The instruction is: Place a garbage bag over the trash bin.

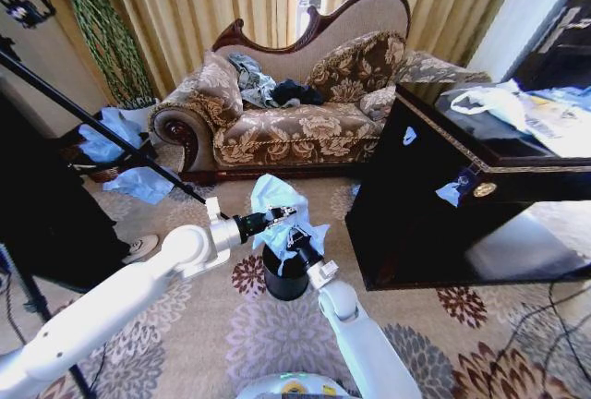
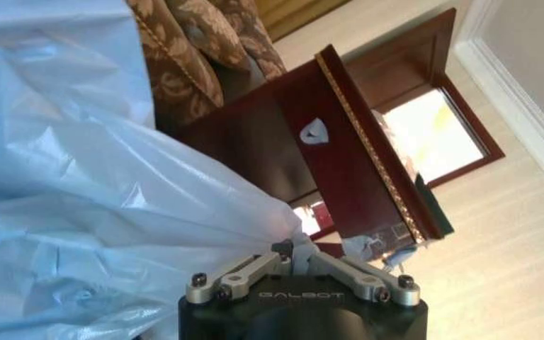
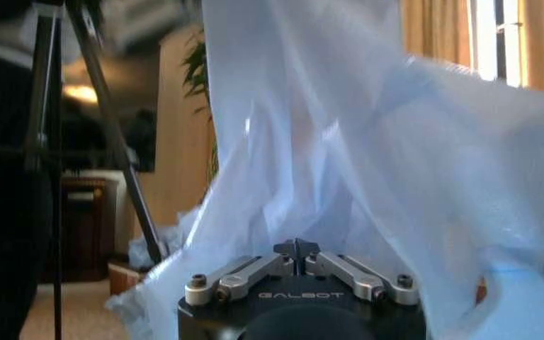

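Note:
The pale blue garbage bag (image 1: pixel 274 198) hangs crumpled over the small black trash bin (image 1: pixel 285 277) on the carpet in front of the sofa. My left gripper (image 1: pixel 280 215) is shut on the bag's right side. My right gripper (image 1: pixel 297 238) is shut on the bag just above the bin's rim. In the left wrist view the garbage bag (image 2: pixel 83 184) bulges beside the closed left gripper (image 2: pixel 294 249). The right wrist view has the garbage bag (image 3: pixel 367 163) draped over the closed right gripper (image 3: pixel 296 248). The bin's opening is partly hidden under the plastic.
A patterned sofa (image 1: pixel 295 108) stands behind the bin. A dark wooden table (image 1: pixel 462 196) with a white printed bag (image 1: pixel 503 103) is at the right. Darker blue plastic sheets (image 1: pixel 138 182) lie on the floor at the left beside a black tripod leg (image 1: pixel 102 126).

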Motion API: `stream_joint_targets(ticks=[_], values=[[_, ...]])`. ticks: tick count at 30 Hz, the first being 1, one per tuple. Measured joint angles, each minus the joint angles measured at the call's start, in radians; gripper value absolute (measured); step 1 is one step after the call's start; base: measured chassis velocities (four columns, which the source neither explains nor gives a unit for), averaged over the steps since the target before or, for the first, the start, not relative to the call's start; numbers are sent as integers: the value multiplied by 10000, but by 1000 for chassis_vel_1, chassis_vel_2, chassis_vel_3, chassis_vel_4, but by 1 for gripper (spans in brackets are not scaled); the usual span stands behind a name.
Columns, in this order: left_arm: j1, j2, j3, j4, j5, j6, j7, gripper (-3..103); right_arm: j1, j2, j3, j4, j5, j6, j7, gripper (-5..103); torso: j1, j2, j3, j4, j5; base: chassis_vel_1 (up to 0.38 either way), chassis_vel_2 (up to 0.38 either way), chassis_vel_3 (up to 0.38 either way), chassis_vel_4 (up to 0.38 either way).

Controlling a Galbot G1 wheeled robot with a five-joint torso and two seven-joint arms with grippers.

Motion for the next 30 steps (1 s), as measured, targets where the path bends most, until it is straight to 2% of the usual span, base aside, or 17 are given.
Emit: stream_joint_targets(ticks=[2, 9, 20, 30], values=[[78, 327, -81, -184, -155, 46, 42, 0, 66, -172, 176, -97, -483, -2, -31, 0, 0, 0, 0, 1, 0, 0, 0, 0, 0], [560, 925, -353, -569, -278, 145, 178, 0, 211, -643, 193, 365, -968, 88, -235, 0, 0, 0, -1, 0, 0, 0, 0, 0, 0], [343, 857, -186, -611, -275, 146, 182, 0, 417, -301, -436, 804, -906, 125, -273, 0, 0, 0, -1, 0, -1, 0, 0, 0, 0], [170, 685, 80, -651, -279, 98, 174, 0, 883, 188, -687, 67, -524, -213, -103, 0, 0, 0, 0, 1, 0, 0, 0, 0, 0]])
